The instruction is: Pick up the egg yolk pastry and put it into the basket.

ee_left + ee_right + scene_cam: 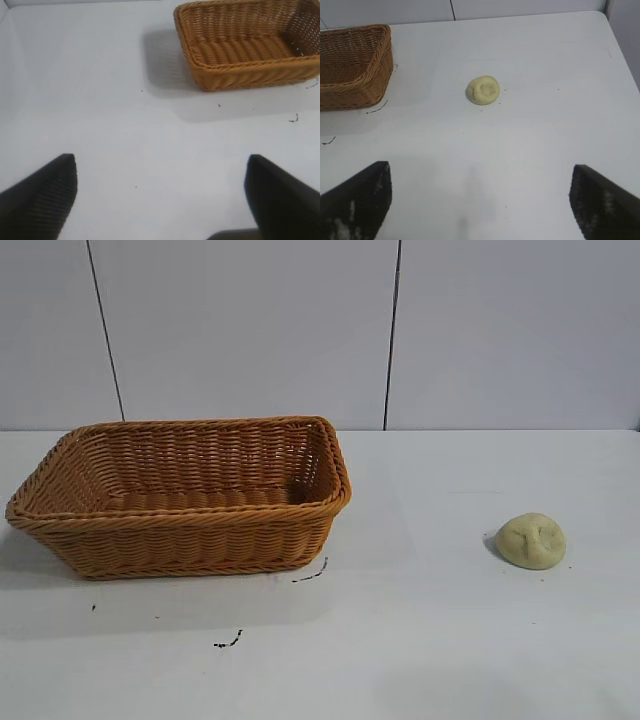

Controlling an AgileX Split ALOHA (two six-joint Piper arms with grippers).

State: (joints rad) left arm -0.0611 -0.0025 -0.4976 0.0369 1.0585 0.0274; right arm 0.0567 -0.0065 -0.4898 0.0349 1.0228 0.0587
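The egg yolk pastry [532,540], a small pale cream dome with crease marks, lies on the white table at the right. It also shows in the right wrist view [483,90], well ahead of my right gripper [480,170], which is open and empty above the table. The orange-brown wicker basket [60,523] stands at the left, empty inside. In the left wrist view the basket [220,80] is far ahead of my left gripper [161,161], which is open and empty. Neither arm shows in the exterior view.
Small black marks [312,575] lie on the table in front of the basket. A grey panelled wall [390,330] stands behind the table. The table's right edge [620,50] shows in the right wrist view.
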